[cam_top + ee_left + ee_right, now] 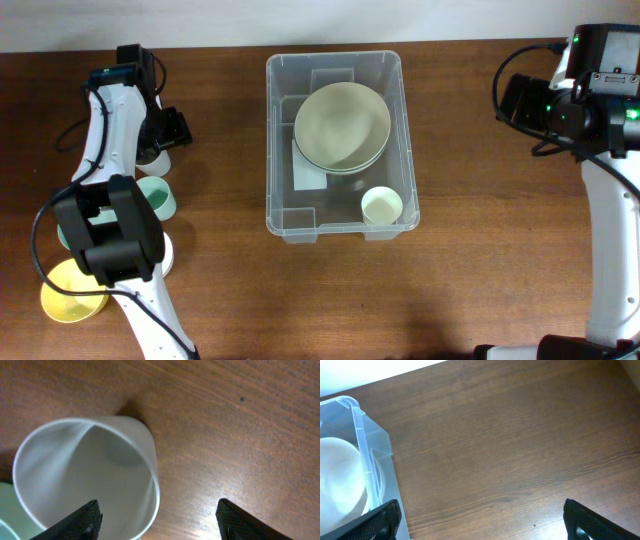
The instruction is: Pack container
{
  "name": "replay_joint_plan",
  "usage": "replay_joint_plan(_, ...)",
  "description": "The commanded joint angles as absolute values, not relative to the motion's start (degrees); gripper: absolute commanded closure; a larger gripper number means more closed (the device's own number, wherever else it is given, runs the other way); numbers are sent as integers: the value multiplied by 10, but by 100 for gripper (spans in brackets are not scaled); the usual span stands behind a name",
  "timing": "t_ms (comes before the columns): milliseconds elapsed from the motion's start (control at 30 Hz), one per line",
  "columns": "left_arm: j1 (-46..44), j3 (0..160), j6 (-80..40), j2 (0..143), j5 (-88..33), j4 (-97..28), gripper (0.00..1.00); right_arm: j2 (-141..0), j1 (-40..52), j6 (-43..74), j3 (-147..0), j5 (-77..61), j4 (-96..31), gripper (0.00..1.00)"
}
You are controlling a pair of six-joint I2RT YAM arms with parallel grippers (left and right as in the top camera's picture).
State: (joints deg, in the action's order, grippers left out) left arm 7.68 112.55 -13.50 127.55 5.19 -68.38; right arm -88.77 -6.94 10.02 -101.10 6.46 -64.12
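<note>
Left end effector (157,522) spread wide, white cup (85,475) rim wall between its fingers. Right end effector (485,522) spread wide above worktop (510,450); container (370,445) just to its left, holding bowls (342,125).

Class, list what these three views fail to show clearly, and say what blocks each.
- Overhead: stacked bowls cover part of the label on the container floor; the bowl count is unclear.
- Overhead: left arm hides part of the yellow dish and white cup.
- Left wrist: green cup is cut off by the frame edge.
</note>
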Motion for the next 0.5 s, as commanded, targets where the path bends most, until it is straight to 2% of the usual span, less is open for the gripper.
replay_joint_plan(0,81,1114,-122,1266,54,-669,25,-890,-72,93,-1015,74,-642,1)
replay_joint_plan(133,81,1092,-119,1266,54,-647,26,-890,-72,93,-1015,74,-644,1)
replay_joint_plan(167,81,1087,-119,1266,54,-642,30,-890,-72,92,-1015,74,-644,1)
replay_joint_plan(200,81,1082,-119,1266,54,-637,36,-890,-72,93,-1015,74,-645,1)
replay_joint_plan(267,81,1079,-119,1266,54,-633,70,-890,-72,93,-1015,74,-646,1)
replay_joint_plan(367,80,1080,-119,1266,54,-622,90,-890,-72,93,-1015,74,-646,1)
replay_joint_plan(467,79,1089,-119,1266,54,-606,100,-890,-72,93,-1015,74,-646,1)
